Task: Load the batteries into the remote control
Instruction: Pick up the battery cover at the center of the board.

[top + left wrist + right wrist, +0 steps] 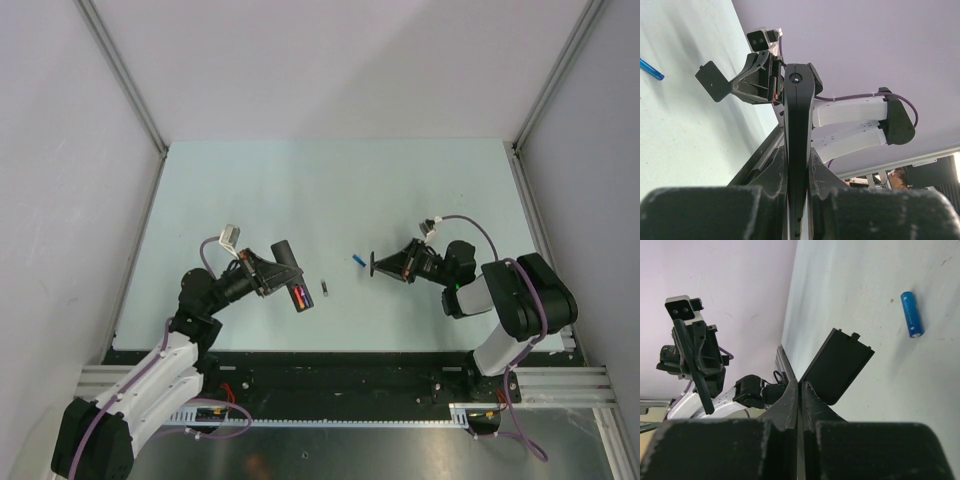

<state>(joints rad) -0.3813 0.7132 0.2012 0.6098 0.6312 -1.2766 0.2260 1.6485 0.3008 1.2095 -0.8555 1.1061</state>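
Observation:
My left gripper (278, 274) is shut on the black remote control (285, 251) and holds it above the table. A red-orange battery (300, 296) shows in its open compartment. In the left wrist view the remote control (798, 115) stands edge-on between the fingers of the left gripper (797, 156). My right gripper (388, 266) is shut on the small black back panel (373, 265). The right wrist view shows the back panel (838, 365) sticking out of the right gripper (800, 386). A blue battery (357, 260) and a small dark battery (326, 290) lie on the table between the arms.
The pale green table (330, 190) has white walls on three sides and a metal rail (330, 375) along its near edge. In the right wrist view the blue battery (911, 314) lies beyond the panel. It also shows in the left wrist view as a blue battery (651, 69).

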